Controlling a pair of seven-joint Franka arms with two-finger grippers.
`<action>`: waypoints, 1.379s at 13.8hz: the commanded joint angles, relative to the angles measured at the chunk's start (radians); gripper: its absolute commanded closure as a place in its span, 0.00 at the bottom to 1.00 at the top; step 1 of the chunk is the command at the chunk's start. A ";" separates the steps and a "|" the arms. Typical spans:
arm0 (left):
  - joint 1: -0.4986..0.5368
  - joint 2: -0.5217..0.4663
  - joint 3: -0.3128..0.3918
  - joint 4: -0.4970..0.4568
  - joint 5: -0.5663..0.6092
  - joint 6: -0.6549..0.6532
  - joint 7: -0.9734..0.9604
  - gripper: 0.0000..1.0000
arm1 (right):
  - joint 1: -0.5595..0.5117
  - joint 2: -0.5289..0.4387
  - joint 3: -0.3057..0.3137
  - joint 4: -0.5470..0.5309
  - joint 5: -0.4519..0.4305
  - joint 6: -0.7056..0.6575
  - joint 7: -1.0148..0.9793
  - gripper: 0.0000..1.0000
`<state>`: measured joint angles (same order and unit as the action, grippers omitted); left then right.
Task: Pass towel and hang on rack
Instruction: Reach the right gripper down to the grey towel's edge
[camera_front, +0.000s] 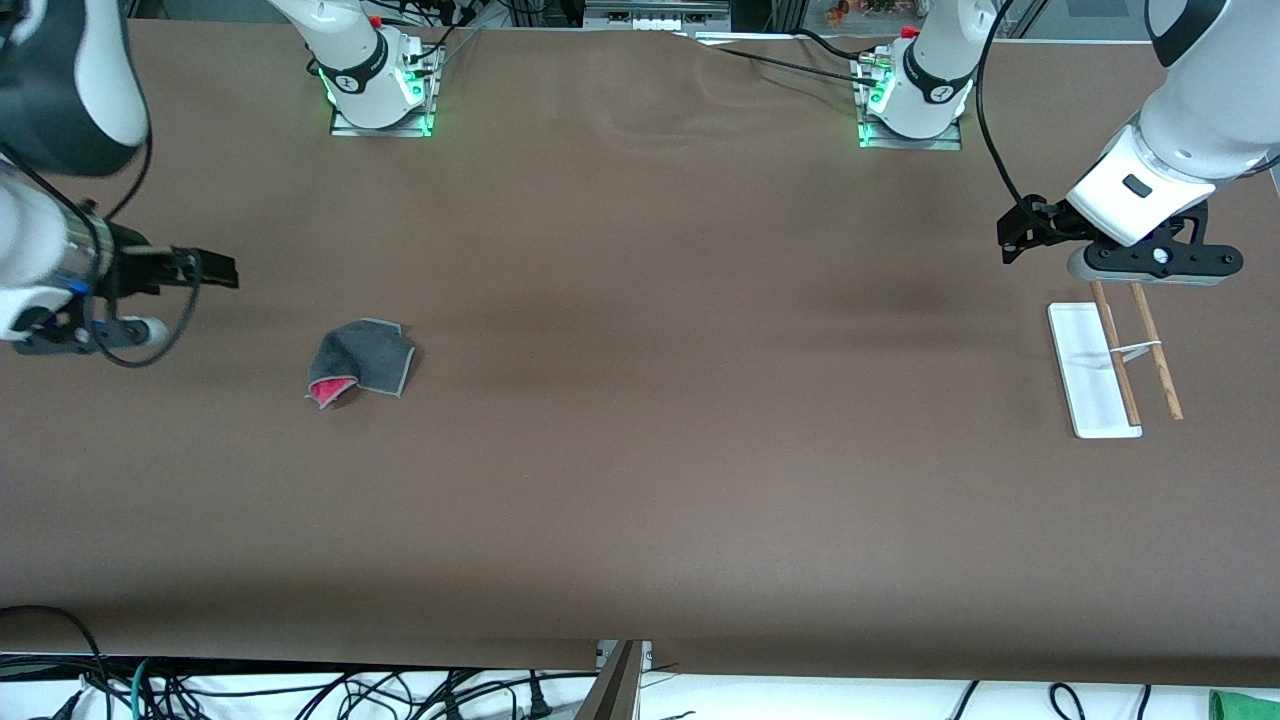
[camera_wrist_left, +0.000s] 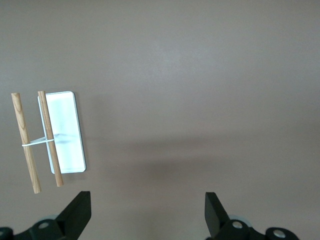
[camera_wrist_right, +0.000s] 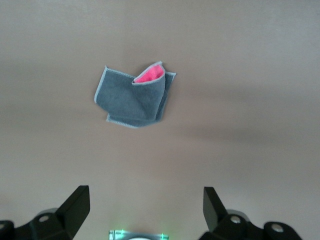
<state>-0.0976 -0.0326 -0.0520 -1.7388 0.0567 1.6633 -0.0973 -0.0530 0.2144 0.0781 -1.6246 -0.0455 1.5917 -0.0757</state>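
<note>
Dark gray with a pink-red fold showing, the towel (camera_front: 359, 362) lies crumpled on the brown desk (camera_front: 640, 450) toward the right arm's end. The rack (camera_front: 1112, 364) stands at the left arm's end. The right gripper (camera_wrist_right: 145, 210) hangs open above the desk near the towel; the left gripper (camera_wrist_left: 148, 212) hangs open, empty, just beside the rack's rods.

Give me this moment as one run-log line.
towel: crumpled on table, right arm's end, untouched | rack: bare, left arm's end | right gripper: open, above table | left gripper: open, near rack
</note>
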 joint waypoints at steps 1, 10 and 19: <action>-0.005 -0.004 0.000 0.018 0.000 -0.023 -0.009 0.00 | -0.016 0.052 0.015 -0.108 -0.013 0.153 -0.006 0.00; -0.005 -0.006 0.000 0.018 0.000 -0.023 -0.009 0.00 | -0.014 0.330 -0.017 -0.146 -0.014 0.526 -0.010 0.00; -0.005 -0.006 -0.002 0.018 0.000 -0.023 -0.009 0.00 | -0.011 0.370 -0.032 -0.166 -0.013 0.619 -0.009 0.18</action>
<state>-0.0977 -0.0327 -0.0527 -1.7363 0.0568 1.6627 -0.0973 -0.0625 0.5846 0.0464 -1.7755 -0.0498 2.1931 -0.0767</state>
